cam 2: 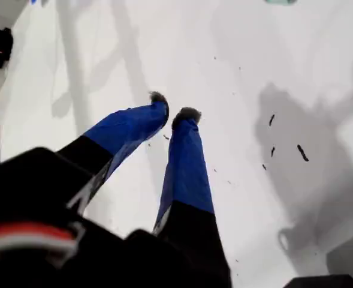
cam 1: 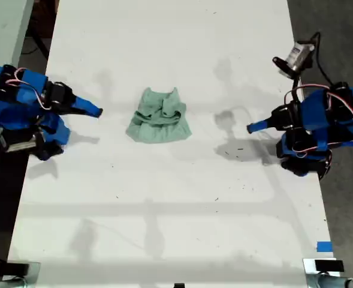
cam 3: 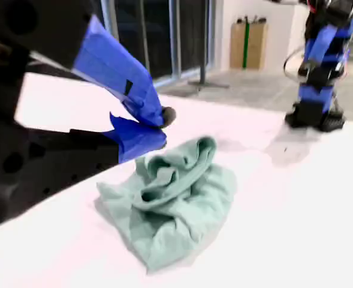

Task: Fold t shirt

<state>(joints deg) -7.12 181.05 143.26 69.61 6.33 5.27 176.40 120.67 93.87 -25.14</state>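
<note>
While the crumpled t shirt [cam 1: 159, 117] lies ahead of my second gripper [cam 3: 155, 129], pressed together and empty, my first gripper [cam 2: 175, 117], nearly closed on nothing, should approach and spread the cloth flat first

The exterior view was set overhead, facing down on the worktop [cam 1: 176, 228]. Both wrist views were set close along each tool; the second shared the t shirt [cam 3: 176, 210] with the exterior view.
</note>
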